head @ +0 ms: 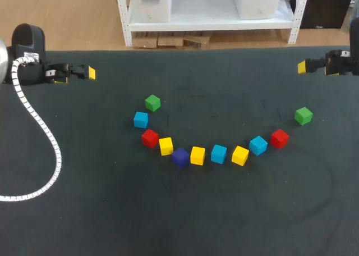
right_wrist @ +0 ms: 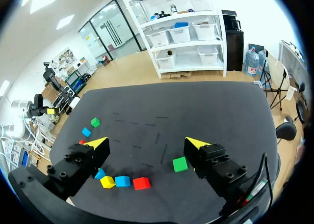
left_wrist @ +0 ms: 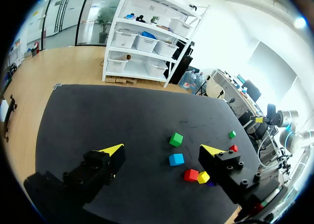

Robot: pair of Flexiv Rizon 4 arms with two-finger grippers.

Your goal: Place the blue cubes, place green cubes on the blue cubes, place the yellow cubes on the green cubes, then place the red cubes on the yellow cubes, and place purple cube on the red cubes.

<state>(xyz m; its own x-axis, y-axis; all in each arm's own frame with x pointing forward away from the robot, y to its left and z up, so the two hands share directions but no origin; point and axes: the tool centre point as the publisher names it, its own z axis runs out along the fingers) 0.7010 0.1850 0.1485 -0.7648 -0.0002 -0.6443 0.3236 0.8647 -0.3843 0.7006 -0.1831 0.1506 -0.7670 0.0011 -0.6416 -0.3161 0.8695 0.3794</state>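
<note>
Cubes lie in a loose arc mid-table (head: 84,211), none stacked yet. Risks: the arc's low middle is crowded. The purple cube (head: 180,157) sits touching or nearly touching the left yellow cube (head: 166,146) and just beside the middle yellow cube (head: 197,155). Fingers dropping onto the middle blue cube (head: 219,154) would likely shove a neighbour, since the gaps look tight. A five-layer stack could topple if any layer lands off-centre. Both arms reaching the middle together could clash. Left gripper (left_wrist: 162,149) is spread wide and empty, near the table's far-left edge. Right gripper (right_wrist: 147,143) is likewise spread and empty, far right. Looks: small matte solid-colour blocks of equal size, three blue, three yellow, two green, two red, one purple. The left green cube (head: 152,103) and right green cube (head: 303,115) sit at the arc's ends, the right one well apart, an easy pick.
</note>
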